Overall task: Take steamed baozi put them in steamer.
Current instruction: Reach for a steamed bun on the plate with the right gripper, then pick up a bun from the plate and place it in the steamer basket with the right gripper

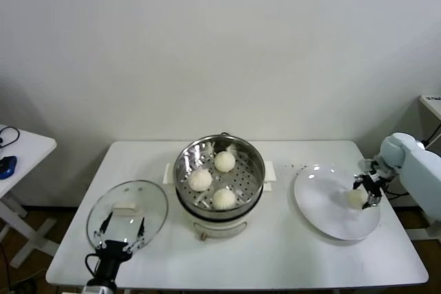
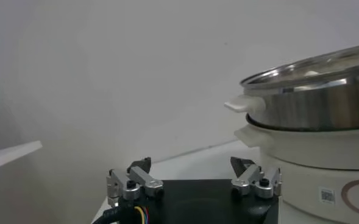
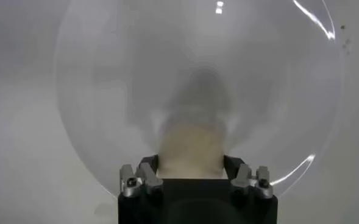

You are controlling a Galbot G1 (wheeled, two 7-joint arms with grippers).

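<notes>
In the centre of the head view the steamer [image 1: 219,178] stands on the white table [image 1: 275,253], a shiny steel pot on a white base with white side handles. Three steamed baozi lie on its perforated tray: one toward the back [image 1: 224,161], one at the left [image 1: 200,180] and one at the front [image 1: 224,199], each apart from the others. At the right of the frame lies the white plate [image 1: 324,204], and the fourth baozi [image 1: 357,197] sits on its right edge. The right gripper [image 1: 368,193] is down over that bun with its fingers on either side of it; in the right wrist view the bun [image 3: 190,149] fills the gap between the finger bases, and the fingers are pressing on it. At lower left the glass lid [image 1: 127,213] rests flat on the table, and the left gripper [image 1: 122,233] hovers at its near edge, fingers spread and empty. From the left wrist view the steamer [image 2: 316,115] rises beside it
</notes>
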